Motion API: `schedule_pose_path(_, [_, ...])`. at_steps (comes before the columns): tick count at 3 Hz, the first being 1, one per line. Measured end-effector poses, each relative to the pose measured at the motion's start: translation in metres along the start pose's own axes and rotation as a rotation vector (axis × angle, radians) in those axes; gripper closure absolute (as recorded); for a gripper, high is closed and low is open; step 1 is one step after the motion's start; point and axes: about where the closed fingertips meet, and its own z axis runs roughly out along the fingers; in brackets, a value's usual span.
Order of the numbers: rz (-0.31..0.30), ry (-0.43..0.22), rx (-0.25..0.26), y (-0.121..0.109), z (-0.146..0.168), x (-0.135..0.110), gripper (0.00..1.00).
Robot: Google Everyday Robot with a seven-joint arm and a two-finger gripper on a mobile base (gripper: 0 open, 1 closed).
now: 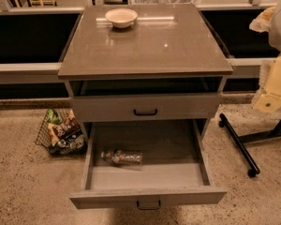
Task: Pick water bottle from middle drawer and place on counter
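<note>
A single white bowl [121, 17] is seen on the glossy grey-brown surface [150, 50], near its far edge and left of centre; the remaining expanse of that surface shows only light reflections. Beneath its front edge an open slot is seen, and under that one shallower drawer front [145, 108] is shut, with one black handle [145, 112]. The middle drawer [159, 175] is pulled out toward the camera, and a second black handle [148, 204] is fixed to its front panel. One water bottle [122, 157] is lying on its side on the drawer floor, left of centre and nearer the left wall than the right, roughly midway between the back and the front panel. Its long axis is laid parallel to the drawer front, and the narrower end appears to be turned toward the left wall. It is exposed from above, forward of the shut drawer front. On the floor beside the cabinet's left side, one wire basket [61, 132] filled with snack packets is seen. To the right, a black wheeled stand leg [239, 146] is placed on the floor. The claw [270, 100] is located at the right edge of the view, beyond the surface's right edge and well apart from the bottle; its state cannot be told.
</note>
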Motion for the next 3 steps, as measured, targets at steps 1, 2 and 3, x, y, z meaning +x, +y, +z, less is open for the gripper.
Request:
schedule_pose_path(1, [0.000, 0.000, 0.000, 0.000, 0.000, 0.000, 0.00])
schedule_pose_path(2, [-0.020, -0.013, -0.048, 0.008, 0.037, -0.004, 0.00])
schedule_pose_path(3, [-0.042, -0.079, -0.144, 0.033, 0.107, -0.011, 0.00])
